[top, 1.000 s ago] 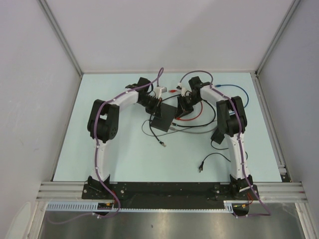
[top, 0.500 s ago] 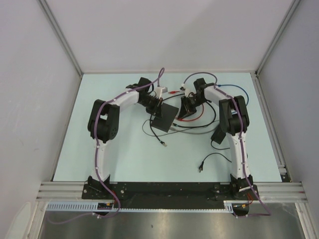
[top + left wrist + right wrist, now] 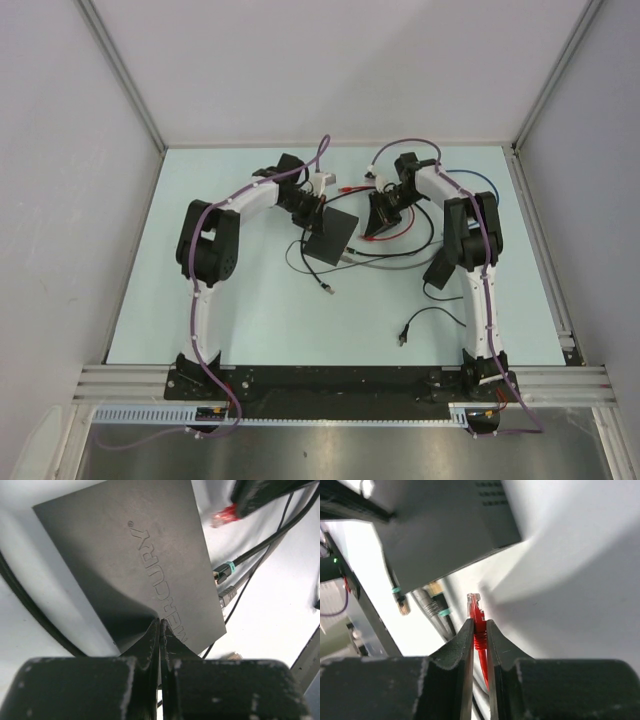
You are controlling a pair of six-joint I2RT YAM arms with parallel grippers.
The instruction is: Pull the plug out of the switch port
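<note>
The switch point(image 3: 331, 238) lies flat around the middle of the table point(image 3: 250, 320). The left pincer point(image 3: 160, 626), clenched on nothing, seems to press its top. Just right of the switch, the right pincer point(image 3: 479, 626) grips the red plug point(image 3: 476, 611), held apart from it.

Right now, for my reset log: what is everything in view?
flat matte-black switch box: one, black, mid-table
red-booted plugs on red cable: two, red, clear of switch
teal-booted cable: one, black, at switch edge
grey-booted cable: one, grey, beside it
thin blue cable: one, blue, far right
small adapter brick: one, black, right of switch
loose plug-ended leads: two, black, near side
left jaws: shut, tips on switch
right jaws: shut on red cable
</note>
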